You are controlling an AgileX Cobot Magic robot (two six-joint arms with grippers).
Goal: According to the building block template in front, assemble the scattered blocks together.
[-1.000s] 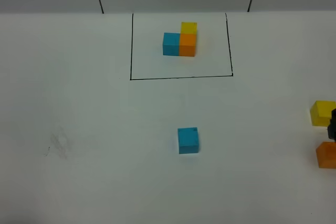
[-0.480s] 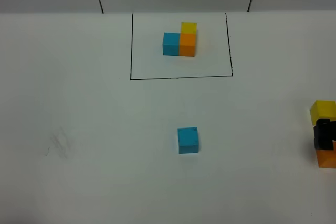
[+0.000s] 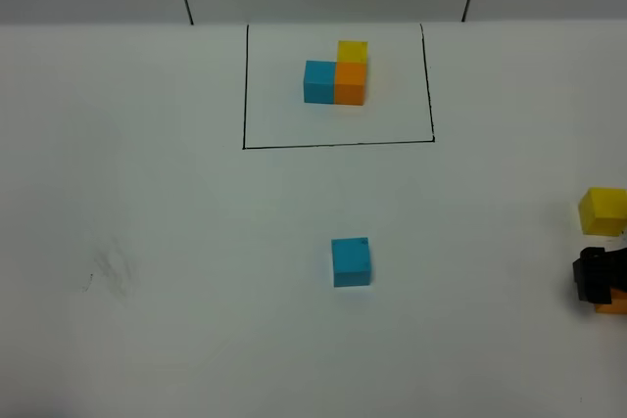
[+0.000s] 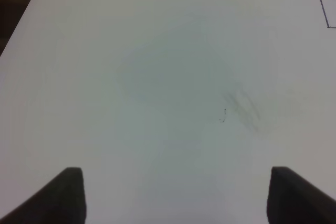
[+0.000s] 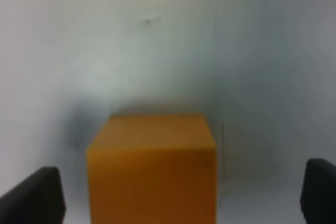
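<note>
The building block template (image 3: 336,75) is a joined blue, orange and yellow cluster inside a thin black drawn rectangle at the back of the table. The scattered blue cube (image 3: 351,261) sits near the middle. The yellow cube (image 3: 603,210) sits at the right edge. The orange cube (image 3: 615,301) lies just below it, mostly covered by my right gripper (image 3: 598,276). In the right wrist view the orange cube (image 5: 152,167) sits between the open fingertips (image 5: 37,192). My left gripper (image 4: 176,195) is open over bare table; it does not show in the exterior view.
The white table (image 3: 176,242) carries a faint grey smudge (image 3: 106,276) at the left, which also shows in the left wrist view (image 4: 241,109). A grey wall with two dark seams runs behind the table.
My right gripper has moved from beside the yellow cube toward the front, over the orange cube, and now covers most of it. The blocks have not moved.
</note>
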